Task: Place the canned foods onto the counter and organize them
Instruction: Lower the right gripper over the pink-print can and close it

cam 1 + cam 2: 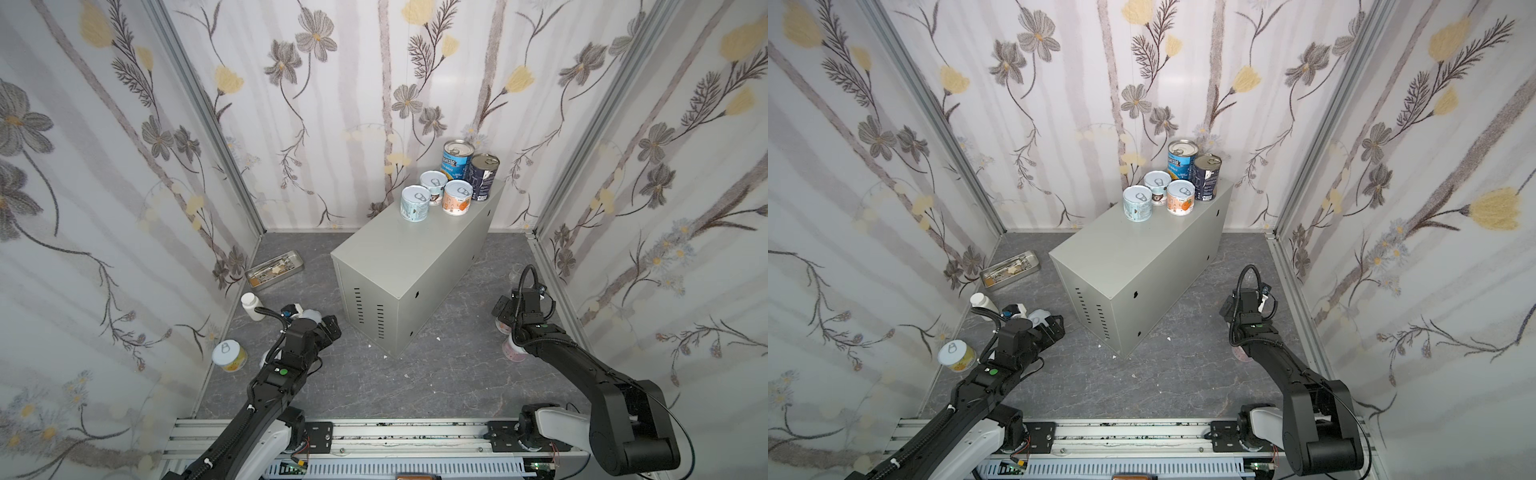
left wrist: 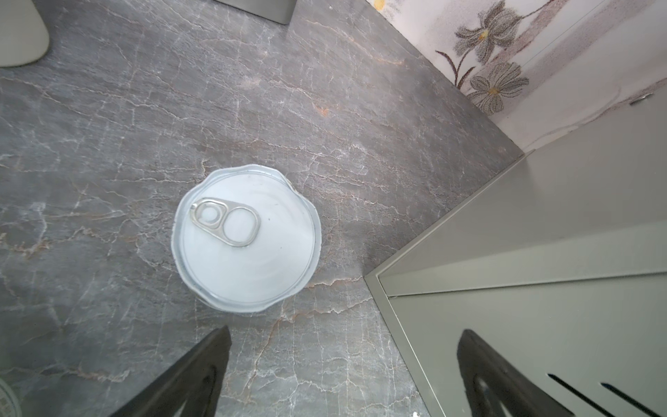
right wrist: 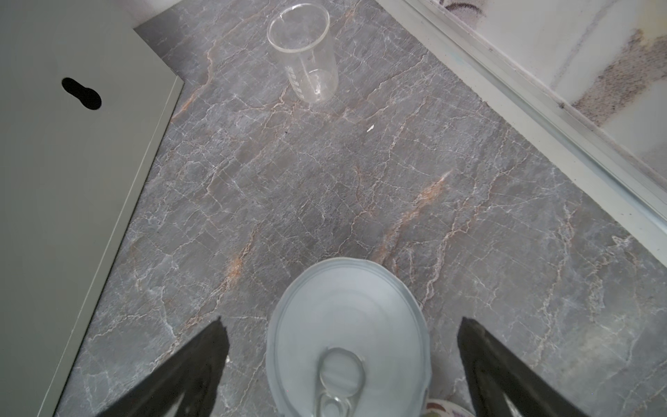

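Left end effector [image 2: 345,330] and right end effector [image 3: 343,319] gape empty, each by a can [image 2: 247,238], counter [image 1: 415,257] between, glass [image 3: 306,54] nearby.

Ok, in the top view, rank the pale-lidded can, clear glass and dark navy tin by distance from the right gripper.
1. Pale-lidded can, directly under the right gripper.
2. Clear glass, on the floor beyond it.
3. Dark navy tin, on the counter's far end.
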Action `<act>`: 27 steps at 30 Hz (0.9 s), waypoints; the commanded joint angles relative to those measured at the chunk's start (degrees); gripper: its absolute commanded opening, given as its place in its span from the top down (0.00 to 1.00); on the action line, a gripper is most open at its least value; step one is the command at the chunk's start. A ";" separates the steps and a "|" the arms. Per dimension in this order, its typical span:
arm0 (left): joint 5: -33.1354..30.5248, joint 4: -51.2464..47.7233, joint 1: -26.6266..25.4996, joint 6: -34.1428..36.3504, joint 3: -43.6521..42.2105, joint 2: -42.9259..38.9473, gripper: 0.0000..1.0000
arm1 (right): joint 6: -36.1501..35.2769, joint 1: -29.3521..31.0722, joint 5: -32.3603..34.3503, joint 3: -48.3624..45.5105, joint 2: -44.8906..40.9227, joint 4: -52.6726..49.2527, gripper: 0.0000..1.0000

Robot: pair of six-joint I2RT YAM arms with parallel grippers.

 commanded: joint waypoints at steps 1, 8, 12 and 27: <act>-0.10 3.13 0.00 -0.35 -0.45 0.20 0.00 | 0.65 -0.07 -0.26 2.44 2.84 0.80 0.00; -0.03 4.36 0.07 -0.70 -1.84 -0.05 0.00 | -0.49 -0.07 -2.49 6.32 9.09 -1.27 0.00; 0.17 4.93 0.08 -0.64 -2.08 0.01 0.00 | -1.14 0.00 -4.80 7.48 12.40 -2.00 0.04; 0.50 5.80 0.04 0.26 -1.61 0.48 0.00 | -3.69 4.46 -7.20 9.87 15.69 -5.19 0.07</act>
